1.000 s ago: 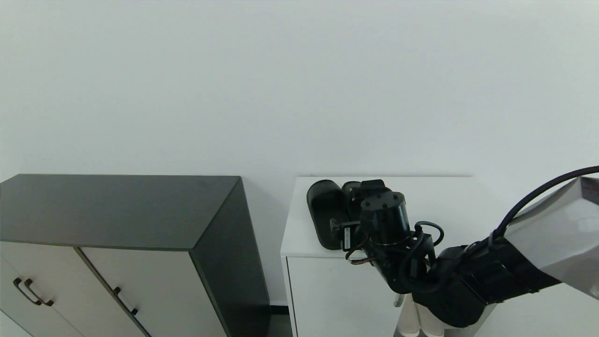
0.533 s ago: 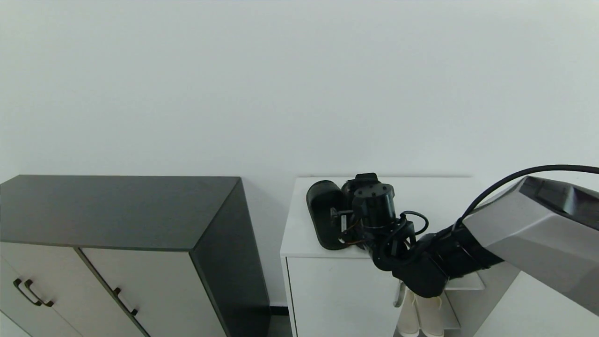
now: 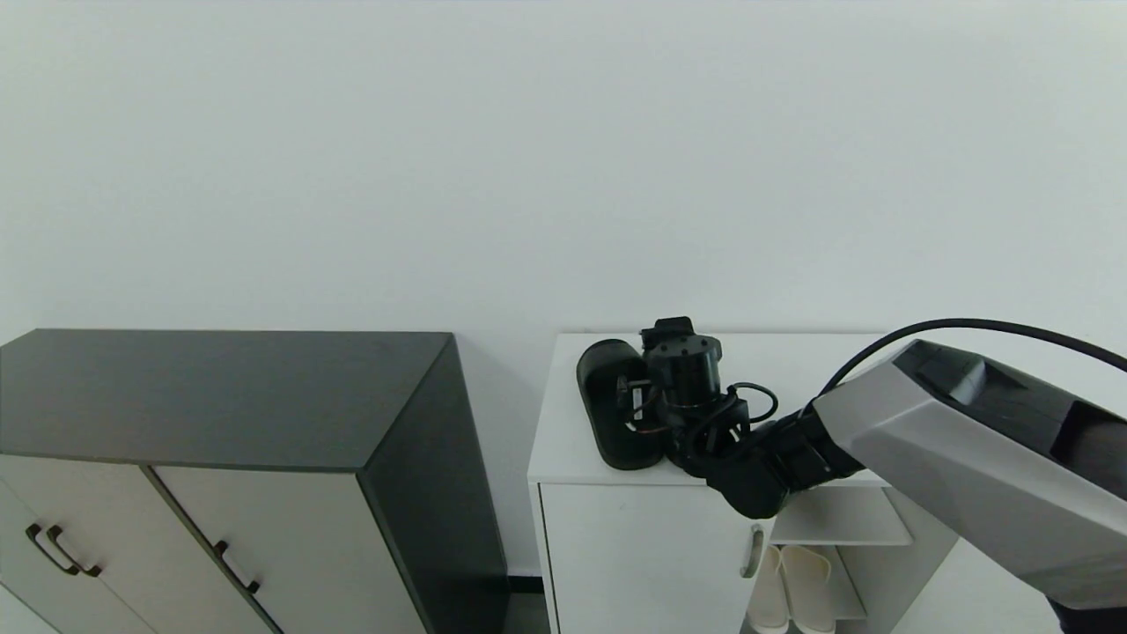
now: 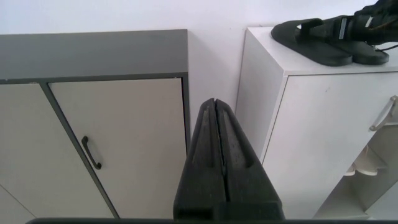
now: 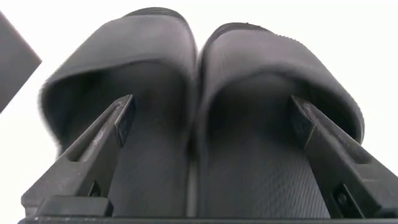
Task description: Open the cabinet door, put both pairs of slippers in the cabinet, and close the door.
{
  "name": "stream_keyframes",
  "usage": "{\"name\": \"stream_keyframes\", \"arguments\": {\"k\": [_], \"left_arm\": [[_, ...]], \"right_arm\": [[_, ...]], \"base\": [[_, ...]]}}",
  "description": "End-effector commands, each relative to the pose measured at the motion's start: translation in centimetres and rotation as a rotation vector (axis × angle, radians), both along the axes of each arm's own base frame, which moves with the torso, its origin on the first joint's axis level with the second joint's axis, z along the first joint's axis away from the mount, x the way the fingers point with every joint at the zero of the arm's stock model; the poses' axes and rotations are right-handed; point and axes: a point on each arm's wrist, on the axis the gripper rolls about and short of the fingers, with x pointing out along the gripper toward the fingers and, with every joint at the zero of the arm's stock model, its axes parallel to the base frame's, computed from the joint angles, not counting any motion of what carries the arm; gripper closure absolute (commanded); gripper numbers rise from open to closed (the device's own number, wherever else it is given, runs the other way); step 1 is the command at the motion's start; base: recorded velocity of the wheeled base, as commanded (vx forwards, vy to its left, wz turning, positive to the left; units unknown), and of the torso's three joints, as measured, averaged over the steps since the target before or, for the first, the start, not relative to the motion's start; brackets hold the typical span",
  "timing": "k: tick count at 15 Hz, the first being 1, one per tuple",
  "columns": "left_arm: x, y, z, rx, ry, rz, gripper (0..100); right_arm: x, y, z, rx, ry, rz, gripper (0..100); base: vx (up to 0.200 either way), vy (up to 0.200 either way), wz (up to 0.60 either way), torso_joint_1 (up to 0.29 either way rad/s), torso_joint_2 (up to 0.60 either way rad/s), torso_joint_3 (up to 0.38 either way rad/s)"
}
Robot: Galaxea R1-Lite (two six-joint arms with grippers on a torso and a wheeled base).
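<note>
Black slippers [image 3: 616, 414]: a pair lying side by side on top of the white cabinet, towards its left edge, their inner sides touching.
Right hand [image 5: 211, 102]: spread wide over the pair, with one finger at each slipper's strap opening; I cannot tell whether they touch.
White cabinet [image 3: 634, 546]: the left door is shut. The right side stands open, showing its shelves.
White slippers [image 3: 788, 599]: side by side on the middle shelf of the open side.
Left hand [image 4: 214, 106]: fingers pressed together, gripping nothing. It is held low in front of the dark-topped cabinet.
Dark-topped cabinet [image 3: 220, 396]: just left of the white cabinet, with a narrow gap between; all three pale doors are shut.
</note>
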Motion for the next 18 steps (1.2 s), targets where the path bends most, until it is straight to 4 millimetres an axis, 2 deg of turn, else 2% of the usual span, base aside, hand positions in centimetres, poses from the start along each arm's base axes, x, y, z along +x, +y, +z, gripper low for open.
{"name": "stream_keyframes", "arguments": {"k": [1, 4, 5, 11, 16, 18], "left_arm": [[0.0, 0.0, 0.0, 0.001, 0.0, 0.0, 100], [0.0, 0.0, 0.0, -0.001, 0.001, 0.001, 100], [0.0, 0.0, 0.0, -0.001, 0.001, 0.001, 100], [0.0, 0.0, 0.0, -0.001, 0.001, 0.001, 100], [0.0, 0.0, 0.0, -0.001, 0.001, 0.001, 100], [0.0, 0.0, 0.0, -0.001, 0.001, 0.0, 100]], "right_arm": [[0.7, 0.1, -0.4, 0.003, -0.002, 0.006, 0], [1.3, -0.1, -0.6, -0.002, 0.007, -0.004, 0], [1.4, 0.0, -0.6, -0.002, 0.007, -0.004, 100], [1.5, 0.2, -0.8, 0.002, 0.004, -0.004, 100], [-1.1, -0.8, 3.2, 0.027, -0.028, 0.011, 100], [-3.4, -1.8, 4.8, 0.02, -0.019, 0.028, 100]], "base": [[0.0, 0.0, 0.0, 0.0, 0.0, 0.0], [0.0, 0.0, 0.0, 0.0, 0.0, 0.0], [0.0, 0.0, 0.0, 0.0, 0.0, 0.0], [0.0, 0.0, 0.0, 0.0, 0.0, 0.0], [0.0, 0.0, 0.0, 0.0, 0.0, 0.0], [0.0, 0.0, 0.0, 0.0, 0.0, 0.0]]}}
